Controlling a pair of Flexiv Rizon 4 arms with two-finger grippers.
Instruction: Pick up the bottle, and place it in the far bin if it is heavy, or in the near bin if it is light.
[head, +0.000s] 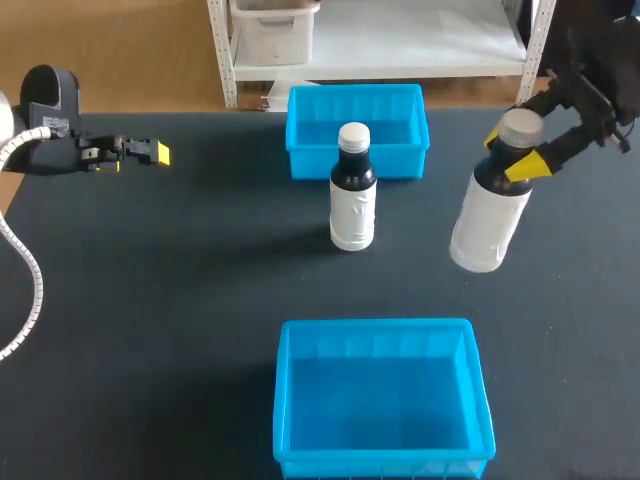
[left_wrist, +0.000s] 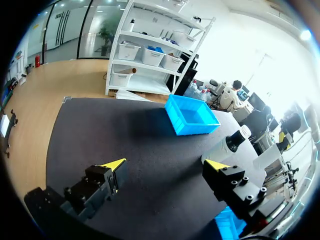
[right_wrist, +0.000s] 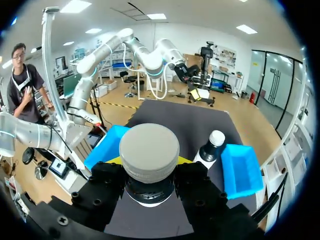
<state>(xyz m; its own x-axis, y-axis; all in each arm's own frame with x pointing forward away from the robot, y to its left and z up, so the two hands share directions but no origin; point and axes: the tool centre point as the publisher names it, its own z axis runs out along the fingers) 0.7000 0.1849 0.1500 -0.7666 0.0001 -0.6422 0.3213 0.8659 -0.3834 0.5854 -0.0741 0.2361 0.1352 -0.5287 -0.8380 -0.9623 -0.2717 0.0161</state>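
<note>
**A:** How far along is the task, do you think?

**B:** I judge that the pick-up is done and the placing is left. The right claw (head: 512, 152) is closed on the neck of the white bottle (head: 488, 220), just under its grey cap, with one yellow tip on each side. The bottle hangs tilted to the right of the far bin (head: 308, 163), and it looks lifted from the worktop (head: 180, 300) (I cannot be sure that its base is fully free).

**A:** So no bottle is in a bin?

**B:** No, none is in either bin. What is left is to decide heavy or light, which the views cannot tell me. After that the bottle must be carried to the far bin or to the near bin (head: 285, 400) and let go there.

**A:** And the other arm?

**B:** The left claw (head: 155, 152) is far to the left of the far bin, over the worktop. Its fingers stand wide apart and it holds nothing.

**A:** Please count the things.

**B:** There are two bottles: the white bottle in the claw, and a dark bottle (head: 352, 205) with a white cap. The dark one stands upright just in front of the far bin, and no claw touches it. There are two blue bins: the far bin, and the near bin well apart from it on the robot's side. There are two claws, one busy and one free.
</note>
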